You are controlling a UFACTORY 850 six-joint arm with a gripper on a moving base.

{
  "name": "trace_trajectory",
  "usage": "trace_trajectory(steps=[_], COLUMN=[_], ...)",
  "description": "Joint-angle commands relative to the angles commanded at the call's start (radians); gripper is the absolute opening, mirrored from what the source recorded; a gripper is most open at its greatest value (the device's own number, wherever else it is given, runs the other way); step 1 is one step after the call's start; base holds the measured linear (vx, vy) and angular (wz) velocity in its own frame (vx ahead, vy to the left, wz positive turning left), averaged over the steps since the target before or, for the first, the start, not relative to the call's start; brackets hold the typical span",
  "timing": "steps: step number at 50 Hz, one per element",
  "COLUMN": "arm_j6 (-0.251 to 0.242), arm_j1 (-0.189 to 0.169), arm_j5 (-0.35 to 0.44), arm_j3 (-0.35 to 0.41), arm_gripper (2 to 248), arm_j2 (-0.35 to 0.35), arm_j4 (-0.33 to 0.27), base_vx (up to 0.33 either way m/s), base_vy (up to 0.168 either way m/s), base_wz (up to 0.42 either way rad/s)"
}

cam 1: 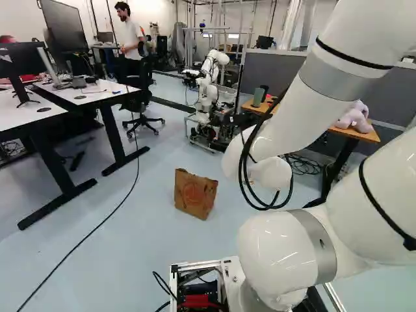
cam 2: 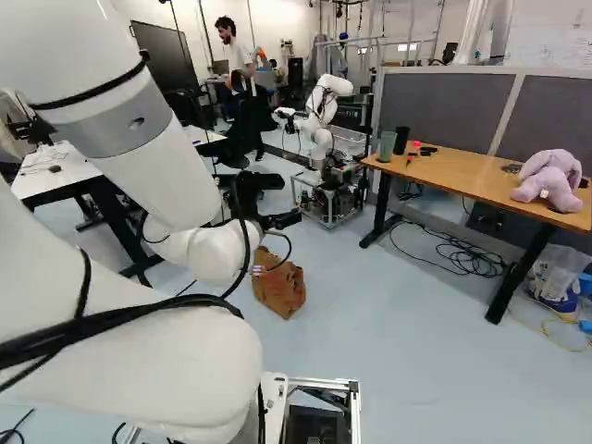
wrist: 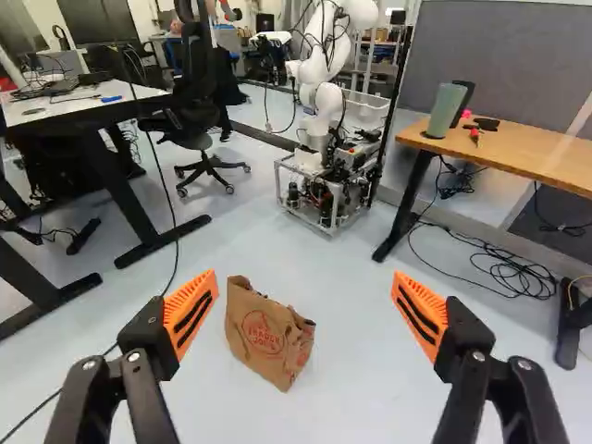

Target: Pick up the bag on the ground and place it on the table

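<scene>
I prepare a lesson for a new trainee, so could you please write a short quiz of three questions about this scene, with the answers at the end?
1. True or false: the gripper is closed around the paper bag.

2. Multiple choice: which soft item rests on the wooden table at the right of the right base view?
A) a cushion
B) a plush toy
C) a folded blanket

3. Fill in the missing word: the paper bag stands on the ____.

Key: 1. False, the gripper is open and holds nothing. 2. B. 3. floor.
</scene>
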Motion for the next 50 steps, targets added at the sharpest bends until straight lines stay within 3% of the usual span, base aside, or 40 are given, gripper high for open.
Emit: trace_trajectory(steps=[50], arm_j6=[0.0], arm_j1=[0.0], arm_j5=[0.0], arm_j3=[0.0], arm_gripper=[247], arm_j2=[0.0], arm_j4=[0.0], base_vx=[0.126], base_vy=[0.126], base_wz=[-0.023])
